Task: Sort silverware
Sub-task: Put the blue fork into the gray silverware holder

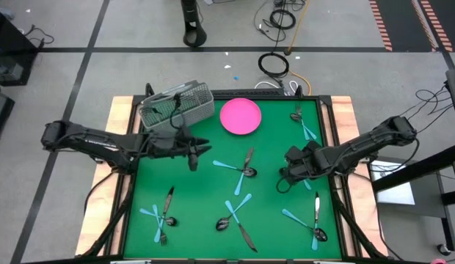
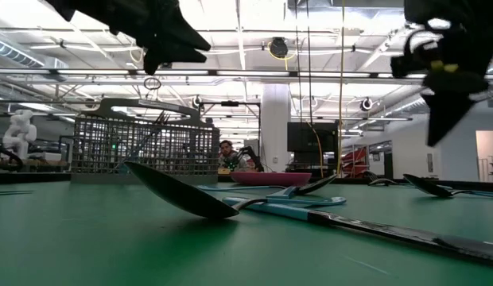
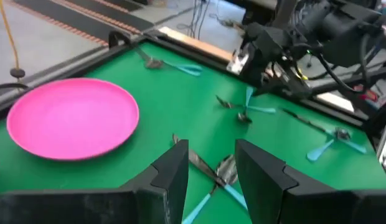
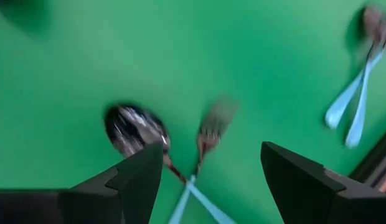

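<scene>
The left gripper (image 1: 201,149) hangs above the green mat (image 1: 271,220) with its fingers (image 3: 174,174) a narrow gap apart and nothing between them, just off the wire-mesh basket (image 1: 176,105) at its 11 o'clock; the pink plate (image 1: 240,116) lies at its 1 o'clock, and a crossed pile of silverware (image 1: 242,167) rests a little toward 4 o'clock — in the left wrist view that same pile shows just past the fingertips. The right gripper (image 1: 286,176) hovers at the mat's 3 o'clock side, jaws spread wide and empty; its wrist view looks down on a spoon (image 4: 134,130) and a fork (image 4: 211,127) lying side by side, blue handles meeting below them. More clusters are scattered about: one at the mat's 1 o'clock corner (image 1: 302,123), one near 5 o'clock (image 1: 310,220), one at 6 o'clock (image 1: 236,216) and one near 7 o'clock (image 1: 161,214). These pieces look light, stiff and thin, lying almost flat, so I judge they will slip easily — the metal bowls and tines especially; the best hold is likely across the blue handle mid-length, on a piece whose handle lies clear of its neighbours.
</scene>
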